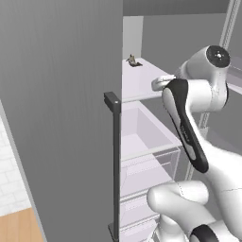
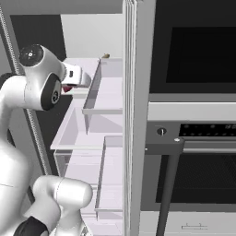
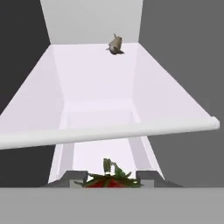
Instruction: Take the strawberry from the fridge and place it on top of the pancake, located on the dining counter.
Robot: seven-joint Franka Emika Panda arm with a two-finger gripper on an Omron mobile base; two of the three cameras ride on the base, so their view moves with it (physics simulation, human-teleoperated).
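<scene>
The strawberry point(image 3: 109, 180), red with green leaves, sits between my gripper's point(image 3: 109, 177) two dark fingertips point(image 3: 72, 176) at the bottom of the hand view, so the gripper is shut on it. A bit of its red also shows under the hand in the right base view point(image 2: 67, 88). The hand is just in front of the open fridge point(image 1: 61, 118), level with the edge of a white shelf point(image 3: 109, 133), and looks into the interior. The pancake and the dining counter are out of view.
A small grey-brown object point(image 3: 115, 44) lies at the back of the shelf. Clear drawers point(image 1: 146, 137) sit below it. The open fridge door with its dark bar handle point(image 1: 115, 165) stands on the left, and a black-glass oven column point(image 2: 198, 50) on the right.
</scene>
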